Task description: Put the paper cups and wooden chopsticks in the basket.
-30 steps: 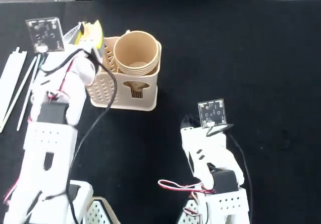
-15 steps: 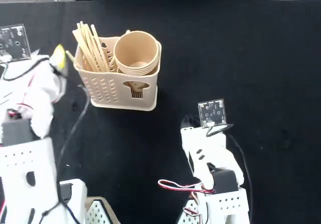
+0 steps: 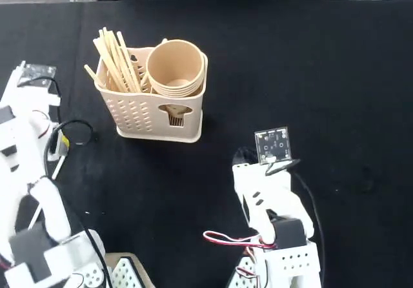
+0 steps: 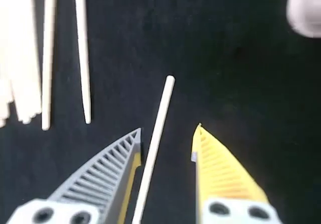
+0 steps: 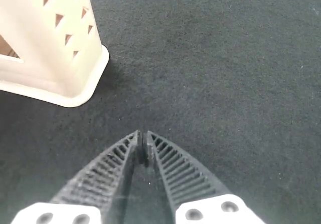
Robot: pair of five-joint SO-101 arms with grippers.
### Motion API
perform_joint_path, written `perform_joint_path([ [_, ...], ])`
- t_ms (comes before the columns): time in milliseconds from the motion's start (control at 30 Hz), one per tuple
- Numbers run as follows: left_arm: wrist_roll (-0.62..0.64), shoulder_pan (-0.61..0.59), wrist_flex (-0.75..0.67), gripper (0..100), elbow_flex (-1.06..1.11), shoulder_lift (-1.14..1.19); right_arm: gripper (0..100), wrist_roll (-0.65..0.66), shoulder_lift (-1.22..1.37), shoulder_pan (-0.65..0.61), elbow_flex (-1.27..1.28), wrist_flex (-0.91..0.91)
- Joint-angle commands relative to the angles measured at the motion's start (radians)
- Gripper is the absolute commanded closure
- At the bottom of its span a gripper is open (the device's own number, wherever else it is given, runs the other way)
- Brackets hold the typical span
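A cream basket (image 3: pixel 139 113) stands on the black cloth and holds stacked paper cups (image 3: pixel 175 65) and a leaning bundle of wooden chopsticks (image 3: pixel 116 59). At the table's left edge is the left arm (image 3: pixel 26 139). Its gripper (image 4: pixel 168 131) is open just above the cloth, and one loose chopstick (image 4: pixel 156 133) lies between the grey and yellow fingers, untouched. Two more chopsticks (image 4: pixel 83 48) and a pale bundle (image 4: pixel 17 58) lie beside it. The right gripper (image 5: pixel 143 134) is shut on nothing, low over the cloth in front of the basket's corner (image 5: pixel 55 48).
The right arm (image 3: pixel 268 191) rests folded near the front centre of the table. A pale blurred object (image 4: pixel 306 8) sits off to one side in the left wrist view. Bare black cloth stretches to the right of the basket.
The left arm left a bundle of chopsticks in the basket, swung away to the table's left edge and came down over the loose chopsticks. The right arm has not moved.
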Motion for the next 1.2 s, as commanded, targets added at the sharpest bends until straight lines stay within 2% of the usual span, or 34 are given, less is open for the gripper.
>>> perform_joint_path([
  [0,-0.064,-0.010,-0.103,83,0.016,0.089,98.5,0.011,-0.012,0.012,-0.001,0.000],
  [367,-0.078,-0.012,-0.272,83,-0.021,0.399,98.5,0.011,-0.012,0.012,-0.001,0.000],
  [567,-0.091,-0.013,-0.273,83,-0.102,0.509,98.5,0.011,-0.012,0.012,-0.001,0.000],
  [633,-0.141,-0.013,-0.270,88,-0.099,0.523,98.5,0.011,-0.012,0.012,-0.001,0.000],
  [733,-0.224,-0.013,-0.222,98,-0.090,0.525,98.5,0.011,-0.012,0.012,-0.001,0.000],
  [833,-0.278,-0.013,-0.167,97,-0.099,0.523,98.5,0.011,-0.012,0.012,-0.001,0.000],
  [967,-0.281,-0.013,-0.158,97,-0.114,0.483,98.5,0.011,-0.012,0.012,-0.001,0.000],
  [1167,-0.244,-0.002,-0.160,97,-0.012,0.180,98.5,0.011,-0.012,0.012,-0.001,0.000],
])
